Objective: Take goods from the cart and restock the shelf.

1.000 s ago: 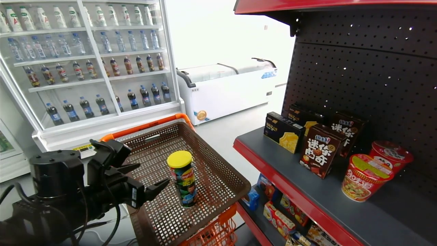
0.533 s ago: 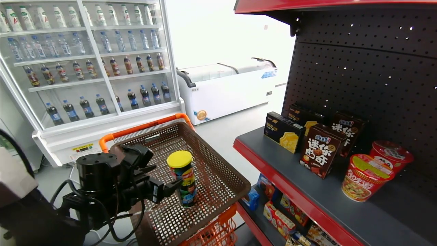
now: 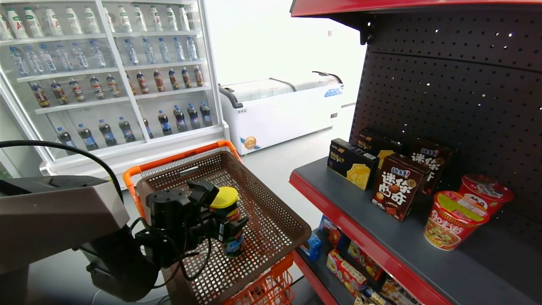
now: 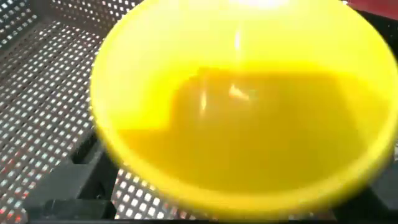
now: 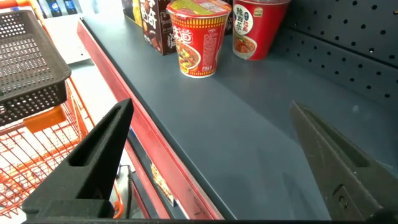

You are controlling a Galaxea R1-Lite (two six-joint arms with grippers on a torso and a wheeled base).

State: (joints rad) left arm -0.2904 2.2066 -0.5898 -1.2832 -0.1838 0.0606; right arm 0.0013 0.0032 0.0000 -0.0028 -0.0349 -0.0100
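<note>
Can (image 3: pixel 226 199) with a yellow lid stands upright in the cart basket (image 3: pixel 292 220), directly against the left end effector (image 3: pixel 230 226); that end effector is open and does not grip the can. The right end effector (image 5: pixel 210 109) is spread wide, with the shelf (image 5: pixel 249 146) beneath it and a noodle cup (image 5: pixel 200 37) ahead.

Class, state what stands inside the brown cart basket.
A tall can with a yellow lid stands upright on the basket's mesh floor. The left gripper is at its side, covering the can's middle and part of the floor.
</note>
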